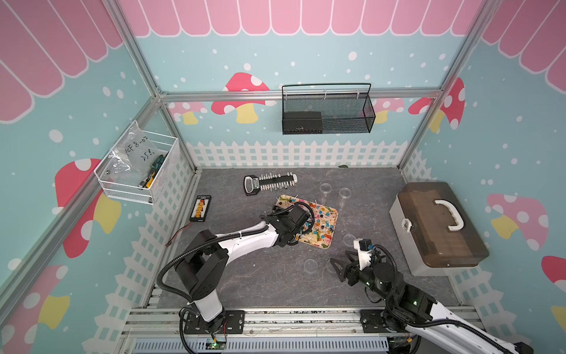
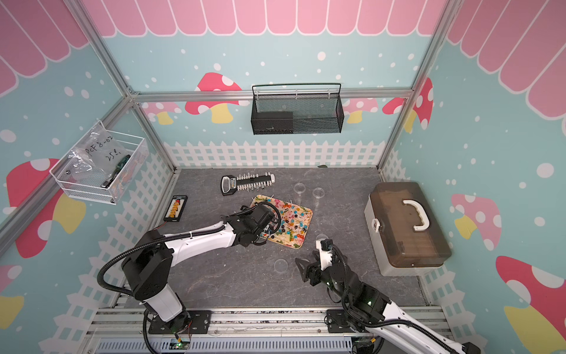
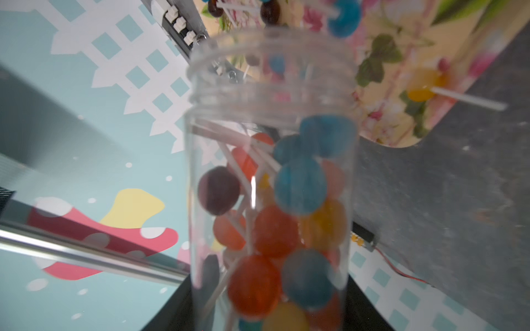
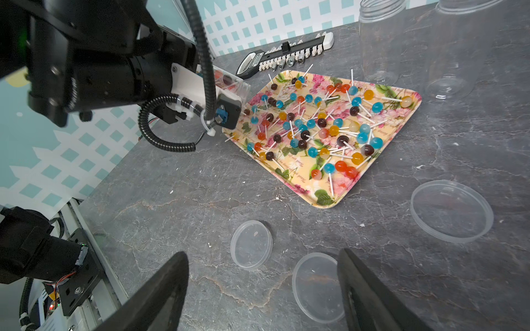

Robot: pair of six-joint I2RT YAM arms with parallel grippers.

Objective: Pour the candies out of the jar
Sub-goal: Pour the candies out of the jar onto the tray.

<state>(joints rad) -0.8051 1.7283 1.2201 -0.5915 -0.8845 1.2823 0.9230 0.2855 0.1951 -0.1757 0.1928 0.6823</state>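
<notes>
My left tool (image 4: pixel 213 80) is clamped on the clear jar (image 3: pixel 269 177), which is tipped on its side with its mouth over the left edge of the flowered tray (image 4: pixel 325 200). Some candies (image 3: pixel 299 186) sit in the jar; many more lie scattered on the tray. My right tool (image 4: pixel 261 255) hangs spread wide and empty above loose lids (image 4: pixel 317 286) on the worktop (image 4: pixel 200 200).

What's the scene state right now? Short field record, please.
left end effector: shut on jar, held tilted at the tray's edge
jar: lid off, mouth toward tray, many candies inside
tray: floral, scattered candies across it
right end effector: open, empty, above the table
lids: three, clear, loose on the table near the right end effector
empty jars: two, upright, beyond the tray
</notes>
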